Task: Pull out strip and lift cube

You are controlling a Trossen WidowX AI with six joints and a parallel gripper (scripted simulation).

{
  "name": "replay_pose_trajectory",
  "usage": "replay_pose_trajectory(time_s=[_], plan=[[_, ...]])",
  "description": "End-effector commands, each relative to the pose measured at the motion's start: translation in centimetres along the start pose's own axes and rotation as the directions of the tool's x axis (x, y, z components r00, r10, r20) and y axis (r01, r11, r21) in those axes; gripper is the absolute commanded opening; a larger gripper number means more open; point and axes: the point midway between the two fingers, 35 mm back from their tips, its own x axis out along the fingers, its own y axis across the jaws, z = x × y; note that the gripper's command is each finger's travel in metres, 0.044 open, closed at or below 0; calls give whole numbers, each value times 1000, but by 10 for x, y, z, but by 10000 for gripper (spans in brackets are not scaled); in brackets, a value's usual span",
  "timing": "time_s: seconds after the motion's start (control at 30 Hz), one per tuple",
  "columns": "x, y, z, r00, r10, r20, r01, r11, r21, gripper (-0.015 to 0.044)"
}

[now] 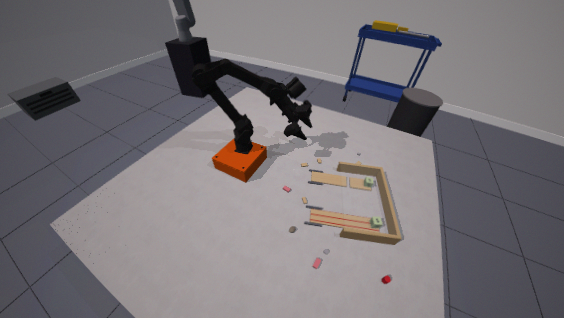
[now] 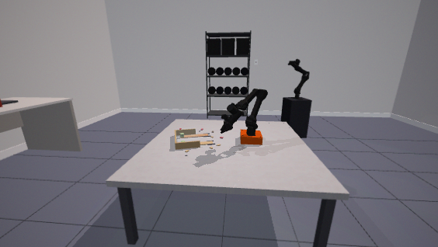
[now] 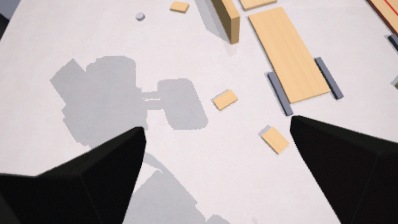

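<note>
My gripper [image 1: 307,132] [image 3: 217,129] is open and empty, high above the table, between the orange base and the strips. A plain wooden strip [image 1: 328,179] [image 3: 290,55] has a gap across it; its separate far piece [image 1: 358,183] [image 3: 258,2] bears a pale green cube [image 1: 369,181] with a dark mark. A strip with red lines [image 1: 340,219] looks unbroken in the top view and carries another pale green marked cube [image 1: 376,221] at its far end. The wrist view shows only a corner of this red-lined strip [image 3: 389,11]. The marks are too small to read.
A wooden wall [image 1: 389,205] [image 2: 187,145] [image 3: 232,22] surrounds the strips' far ends. Dark rails flank their near ends. Small wooden chips [image 1: 304,200] [image 3: 275,140], pink blocks [image 1: 317,263], grey pebbles [image 1: 293,229] and a red cylinder [image 1: 386,279] lie around.
</note>
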Motion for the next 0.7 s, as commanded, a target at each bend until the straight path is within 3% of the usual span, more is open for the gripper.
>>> replay_pose_trajectory(time_s=[0.0, 0.43, 0.67], plan=[[7, -27, 26, 999, -16, 31, 16, 1000, 11, 400], [-1, -155, 99, 965, -152, 216, 156, 988, -2, 400], [-4, -162, 102, 960, -163, 227, 168, 986, -5, 400]])
